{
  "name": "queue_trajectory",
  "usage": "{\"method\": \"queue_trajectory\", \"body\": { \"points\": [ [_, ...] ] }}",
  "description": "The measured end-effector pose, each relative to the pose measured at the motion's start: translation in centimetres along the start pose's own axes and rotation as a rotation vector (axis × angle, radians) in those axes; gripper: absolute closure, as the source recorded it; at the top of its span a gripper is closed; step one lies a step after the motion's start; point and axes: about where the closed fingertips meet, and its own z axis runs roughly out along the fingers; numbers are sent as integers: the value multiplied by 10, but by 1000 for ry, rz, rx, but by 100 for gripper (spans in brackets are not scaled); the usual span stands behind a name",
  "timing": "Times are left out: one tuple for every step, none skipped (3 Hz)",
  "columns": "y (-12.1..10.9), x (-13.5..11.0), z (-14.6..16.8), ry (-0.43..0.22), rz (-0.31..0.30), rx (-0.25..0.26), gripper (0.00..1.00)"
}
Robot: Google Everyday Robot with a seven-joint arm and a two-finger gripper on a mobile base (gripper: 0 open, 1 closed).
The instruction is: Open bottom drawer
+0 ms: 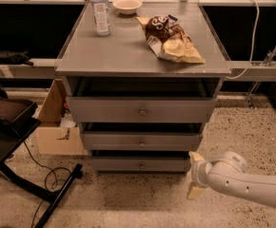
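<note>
The grey cabinet has three drawer fronts stacked under its top point(128, 51). The bottom drawer point(114, 164) is the lowest and shortest front, with a small round metal knob point(141, 166) at its centre. It sits pushed in, roughly in line with the drawers above. My gripper point(194, 175) is at the lower right, just off the drawer's right end and near floor height. Its two tan fingers point(195, 156) are spread apart and hold nothing. It is well right of the knob and does not touch it.
On the cabinet top stand a water bottle point(100, 11), a white bowl point(127, 4) and a chip bag point(169, 39). A cardboard box point(57, 127) sits left of the cabinet. A black stand leg point(57, 201) and cable lie on the floor at the lower left.
</note>
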Motion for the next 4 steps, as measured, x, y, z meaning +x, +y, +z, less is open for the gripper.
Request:
{"method": "queue_trajectory", "body": {
  "points": [
    [-1, -5, 21, 23, -14, -14, 0],
    [-6, -9, 74, 44, -22, -22, 0],
    [-1, -17, 142, 10, -8, -40, 0],
    [4, -24, 199, -1, -20, -56, 0]
  ]
}}
